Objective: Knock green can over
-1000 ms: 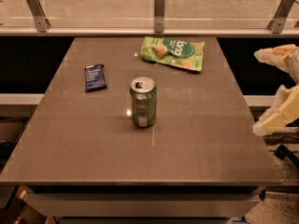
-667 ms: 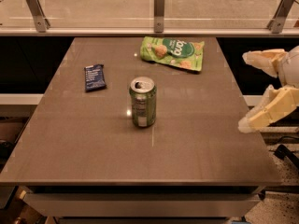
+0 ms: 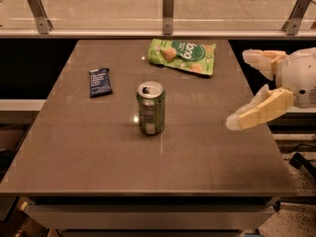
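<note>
The green can (image 3: 151, 107) stands upright near the middle of the brown table (image 3: 98, 152), silver top with pull-tab facing up. My gripper (image 3: 241, 88) comes in from the right edge of the view, over the table's right side, well to the right of the can and apart from it. Its two pale fingers (image 3: 256, 111) are spread wide and hold nothing.
A flat green snack bag (image 3: 182, 55) lies at the table's far side. A dark blue wrapped bar (image 3: 99, 81) lies to the far left of the can. A glass railing with metal posts (image 3: 168, 4) runs behind the table.
My gripper has moved left, from beyond the table's right edge to over its right side, closer to the can. The can, bag and bar have not moved.
</note>
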Motion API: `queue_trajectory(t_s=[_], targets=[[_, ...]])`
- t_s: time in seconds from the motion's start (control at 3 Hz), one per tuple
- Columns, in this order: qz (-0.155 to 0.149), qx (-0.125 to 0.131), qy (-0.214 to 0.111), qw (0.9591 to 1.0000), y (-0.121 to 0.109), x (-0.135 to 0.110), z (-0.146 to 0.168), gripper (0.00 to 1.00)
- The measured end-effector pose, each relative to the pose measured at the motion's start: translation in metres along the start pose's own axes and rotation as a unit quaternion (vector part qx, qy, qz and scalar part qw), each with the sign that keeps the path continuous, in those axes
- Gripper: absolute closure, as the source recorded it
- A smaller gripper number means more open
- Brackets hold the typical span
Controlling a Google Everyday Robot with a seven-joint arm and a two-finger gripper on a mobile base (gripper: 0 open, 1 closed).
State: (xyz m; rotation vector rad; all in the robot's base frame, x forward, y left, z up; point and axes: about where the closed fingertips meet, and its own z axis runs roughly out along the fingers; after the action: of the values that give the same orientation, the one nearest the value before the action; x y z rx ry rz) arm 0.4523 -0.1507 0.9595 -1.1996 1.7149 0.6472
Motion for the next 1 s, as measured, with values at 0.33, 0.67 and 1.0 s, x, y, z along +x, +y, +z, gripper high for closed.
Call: queue_trajectory(t_s=[0.33, 0.67, 1.0], targets=[[0.011, 0.031, -0.015, 0.9993, -0.004, -0.004, 0.015, 0.00], [0.031, 0.071, -0.041, 0.9962, -0.019, 0.001, 0.051, 0.00], [0.031, 0.071, -0.041, 0.9962, -0.019, 0.001, 0.051, 0.00]])
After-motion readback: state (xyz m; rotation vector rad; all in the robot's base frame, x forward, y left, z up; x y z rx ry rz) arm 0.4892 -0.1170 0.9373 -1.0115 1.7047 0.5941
